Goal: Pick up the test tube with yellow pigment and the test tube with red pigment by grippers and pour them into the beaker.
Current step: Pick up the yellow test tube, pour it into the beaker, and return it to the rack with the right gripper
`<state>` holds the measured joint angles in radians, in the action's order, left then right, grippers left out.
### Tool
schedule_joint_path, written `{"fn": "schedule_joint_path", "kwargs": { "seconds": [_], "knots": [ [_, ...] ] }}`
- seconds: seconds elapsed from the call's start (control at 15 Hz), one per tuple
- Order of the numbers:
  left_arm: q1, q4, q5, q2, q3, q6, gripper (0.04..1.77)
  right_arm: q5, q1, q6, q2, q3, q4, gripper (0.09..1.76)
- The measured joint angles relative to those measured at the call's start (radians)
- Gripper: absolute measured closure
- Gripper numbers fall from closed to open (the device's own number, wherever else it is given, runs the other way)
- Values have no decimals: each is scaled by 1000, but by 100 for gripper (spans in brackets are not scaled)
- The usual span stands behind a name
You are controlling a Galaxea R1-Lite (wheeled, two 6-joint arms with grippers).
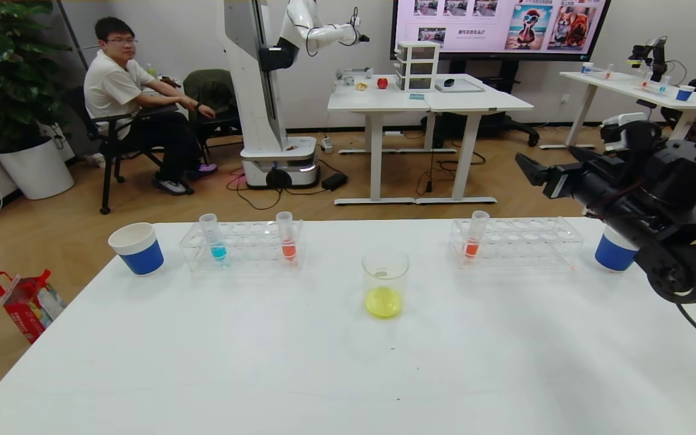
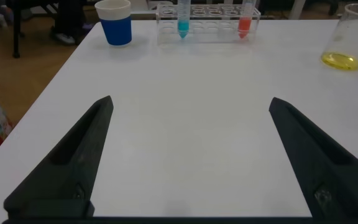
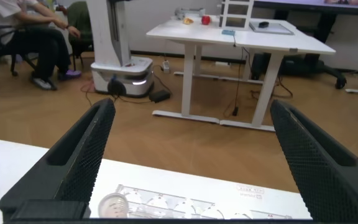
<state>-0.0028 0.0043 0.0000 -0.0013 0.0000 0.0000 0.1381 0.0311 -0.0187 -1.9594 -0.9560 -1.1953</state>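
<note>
Head view. White desk. Beaker at the middle, upright, with yellow liquid pooled in its bottom. Left rack at the far edge holds a blue tube and a red tube, both upright. Right rack holds a second red tube at its left end. One blue cup stands beside the left rack, another blue cup beside the right rack. Right hand is raised above and behind the right rack's far end, pointing left; the second red tube stands below and to the left of it, apart from it. No yellow tube is to be seen; the only yellow liquid is in the beaker.

Left wrist view. Left hand hovers over bare desk, fingers spread wide, holding nothing. Ahead of it: cup, left rack with the blue and red tubes; the beaker lies ahead and off to one side, well apart.

Right wrist view. Right hand, fingers spread wide, empty. The right rack sits just beneath them, a tube mouth showing close by one finger.
</note>
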Motion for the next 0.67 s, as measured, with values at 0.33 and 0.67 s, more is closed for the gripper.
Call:
{"fn": "schedule_joint_path", "kwargs": {
  "seconds": [0.33, 0.67],
  "knots": [
    [0, 0, 0, 0, 0, 0, 6, -16, 48, 14, 322, 195, -9, 11],
    [0, 0, 0, 0, 0, 0, 6, -14, 39, 39, 753, 430, -3, 11]
  ]
}}
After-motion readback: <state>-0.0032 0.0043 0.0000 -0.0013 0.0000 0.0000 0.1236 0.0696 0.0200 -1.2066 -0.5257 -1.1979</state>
